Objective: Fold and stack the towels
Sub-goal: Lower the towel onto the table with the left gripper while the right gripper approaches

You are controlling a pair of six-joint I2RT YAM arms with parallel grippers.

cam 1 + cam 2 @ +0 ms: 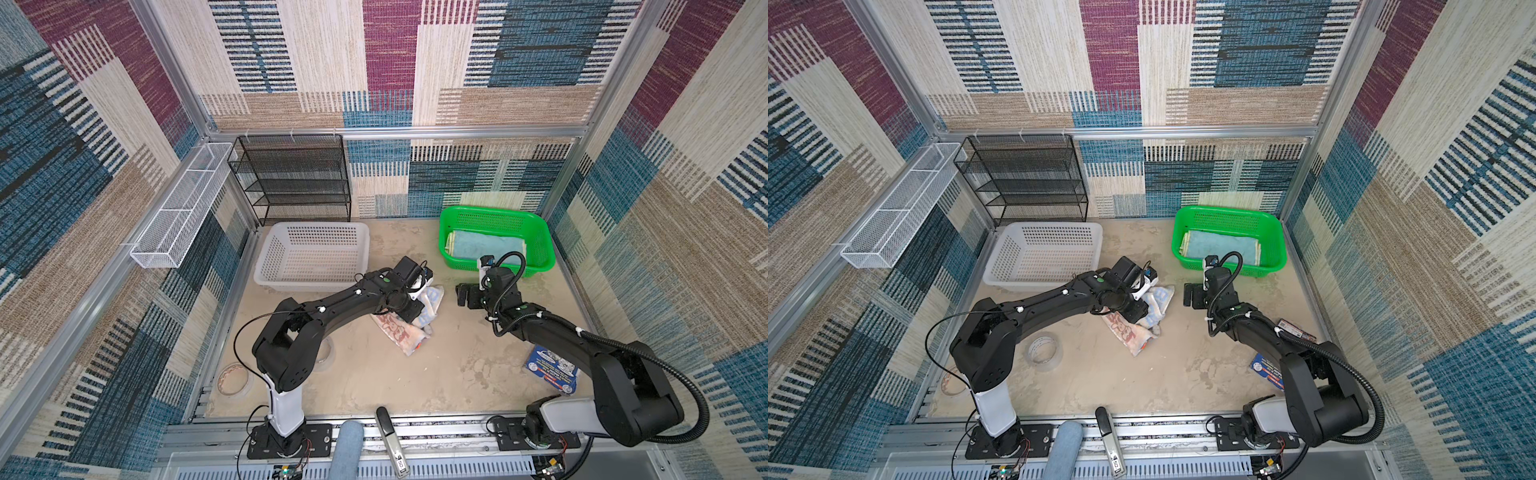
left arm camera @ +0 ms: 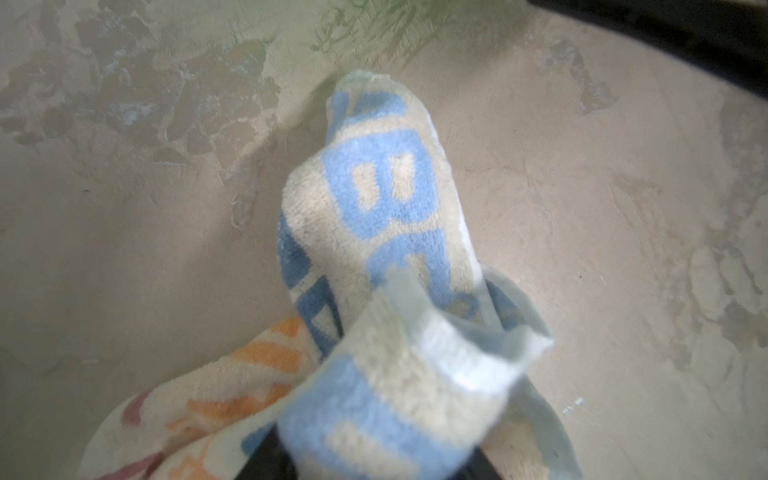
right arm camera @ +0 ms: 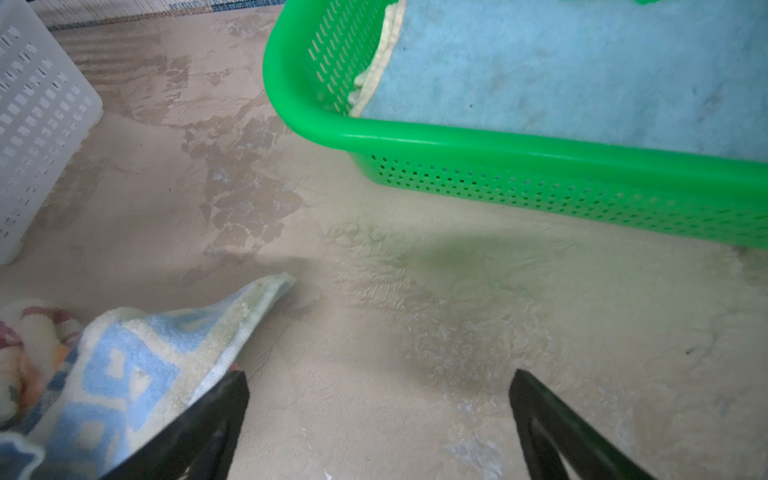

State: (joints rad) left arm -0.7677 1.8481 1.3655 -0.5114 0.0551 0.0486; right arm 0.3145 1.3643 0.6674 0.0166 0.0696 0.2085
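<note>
Right gripper [image 3: 378,376]: we're seeing jaws spread wide, empty, hovering over bare mottled beige tabletop [image 3: 374,291]. Left gripper [image 1: 415,313] sitting in blue-letter towel [image 2: 386,199]; cloth is covering fingers, but jaws are half open. Orange-print towel [image 1: 401,334] lying crumpled, touching it. Teal towel [image 3: 582,70] lying flat in green basket [image 3: 498,143]. Patterned woven panels are walling cell.

Black arms [image 1: 332,303], white lower links [image 1: 284,409], green dots [image 1: 387,281], corrugated cable [image 1: 704,405], perhaps white clips [image 1: 321,309].
</note>
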